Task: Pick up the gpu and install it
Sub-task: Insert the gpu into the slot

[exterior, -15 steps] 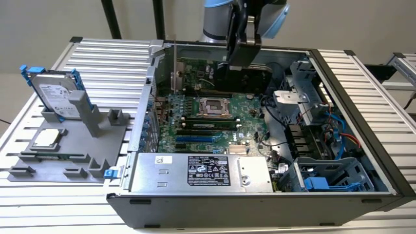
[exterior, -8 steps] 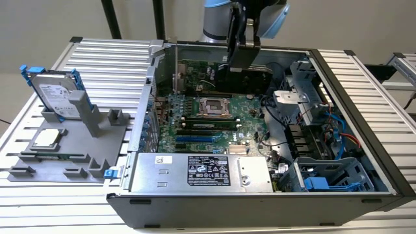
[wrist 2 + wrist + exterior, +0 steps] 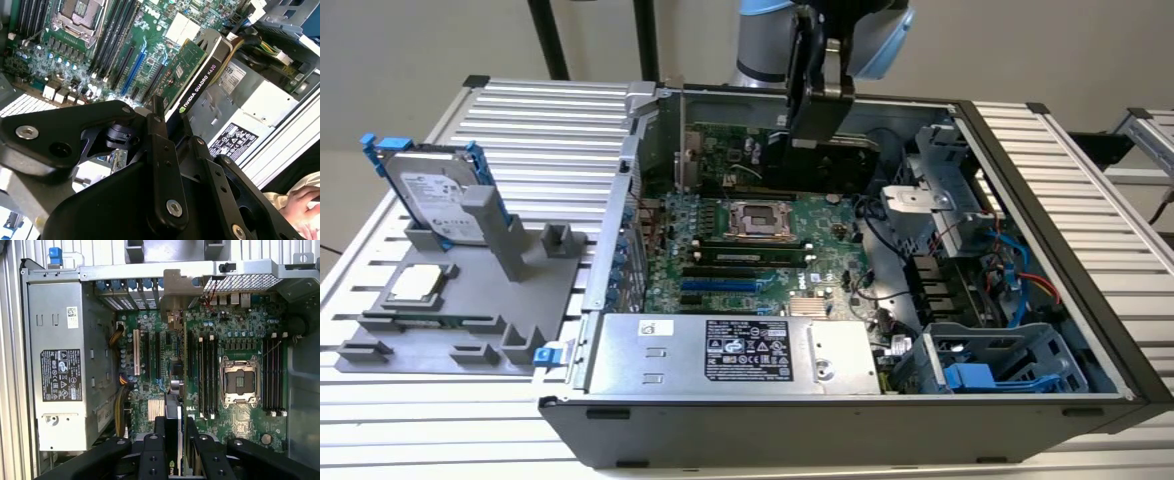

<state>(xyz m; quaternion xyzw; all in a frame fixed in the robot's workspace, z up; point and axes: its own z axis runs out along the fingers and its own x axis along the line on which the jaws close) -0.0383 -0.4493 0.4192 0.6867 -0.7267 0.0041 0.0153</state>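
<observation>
**Card picked up and held over the open computer, not yet seated**

The gpu [image 3: 841, 165] is carried in the air inside the open computer case [image 3: 1067, 260], over the far part of the motherboard [image 3: 761, 250] in the exterior view. It is clamped by the gripper [image 3: 817, 135], whose fingers are closed on the two faces of the card's upper edge. The card hangs below them with its long side roughly level.

In the second wrist view the gpu [image 3: 197, 70] is seen with its green board on one face and its black shroud on the other, reaching out from the gripper [image 3: 172, 122] above the slots. In the first wrist view the gpu [image 3: 172, 415] is seen edge-on between the closed fingers of the gripper [image 3: 175, 427]. The long expansion slots [image 3: 147, 357] lie beyond it, between the memory sticks [image 3: 205, 375] and the power supply [image 3: 65, 365].

The pick-up is judged to be done. The installation is judged not to be: no slot is occupied by the card, and its lower edge appears to be clear of the board. Lining up, lowering and pressing home are left.

Outside the case, at the exterior view's left, a hard drive [image 3: 434, 195] in a blue frame is propped upright on a grey holder [image 3: 507, 290], with a processor chip [image 3: 420, 285] lying flat on the same holder. Part of a person's hand [image 3: 300, 200] is seen beside the case in the second wrist view.
</observation>
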